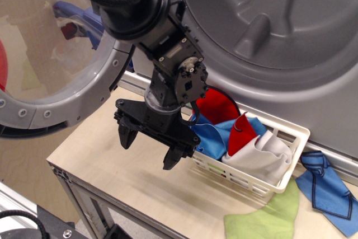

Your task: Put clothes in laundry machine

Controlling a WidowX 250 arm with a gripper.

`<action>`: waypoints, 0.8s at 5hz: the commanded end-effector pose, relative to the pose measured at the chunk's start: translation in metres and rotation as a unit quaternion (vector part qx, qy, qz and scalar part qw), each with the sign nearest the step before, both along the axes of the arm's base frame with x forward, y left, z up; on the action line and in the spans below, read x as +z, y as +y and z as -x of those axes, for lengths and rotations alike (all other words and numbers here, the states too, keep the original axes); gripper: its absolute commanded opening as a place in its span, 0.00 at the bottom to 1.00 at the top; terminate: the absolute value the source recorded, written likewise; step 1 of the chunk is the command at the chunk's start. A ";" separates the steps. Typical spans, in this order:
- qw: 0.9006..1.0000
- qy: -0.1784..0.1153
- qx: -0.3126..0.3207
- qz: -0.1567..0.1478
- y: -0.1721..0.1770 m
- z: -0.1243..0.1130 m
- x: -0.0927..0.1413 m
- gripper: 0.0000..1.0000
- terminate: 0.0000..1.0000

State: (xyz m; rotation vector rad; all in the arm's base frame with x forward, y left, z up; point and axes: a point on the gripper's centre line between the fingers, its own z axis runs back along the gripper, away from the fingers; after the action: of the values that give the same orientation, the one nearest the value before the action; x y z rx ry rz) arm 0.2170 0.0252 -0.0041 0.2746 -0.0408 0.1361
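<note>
My gripper (150,147) hangs open and empty above the wooden table, just left of the white lattice basket (288,155). The basket holds clothes: a red piece (215,107), a blue piece (215,137), a second red piece (241,132) and a pale grey-white piece (263,158). The laundry machine's grey ribbed drum (268,20) fills the top right. Its round door (50,60) with a clear window stands swung open at the left.
A light green cloth (265,216) lies on the table in front of the basket. A blue cloth with dark stitching (330,191) lies at the right edge. The wooden table (112,166) has its front edge at lower left.
</note>
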 end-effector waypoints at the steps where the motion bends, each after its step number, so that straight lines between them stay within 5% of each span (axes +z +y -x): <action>1: 1.000 0.000 0.000 0.000 0.000 0.000 0.000 1.00 0.00; 3: 0.996 0.004 -0.016 0.089 -0.032 -0.017 0.048 1.00 0.00; 4: 0.993 -0.022 -0.022 0.111 -0.041 -0.034 0.070 1.00 0.00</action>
State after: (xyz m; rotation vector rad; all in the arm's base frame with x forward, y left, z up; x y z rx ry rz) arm 0.2448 -0.0171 0.0515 0.0489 -0.0166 0.1095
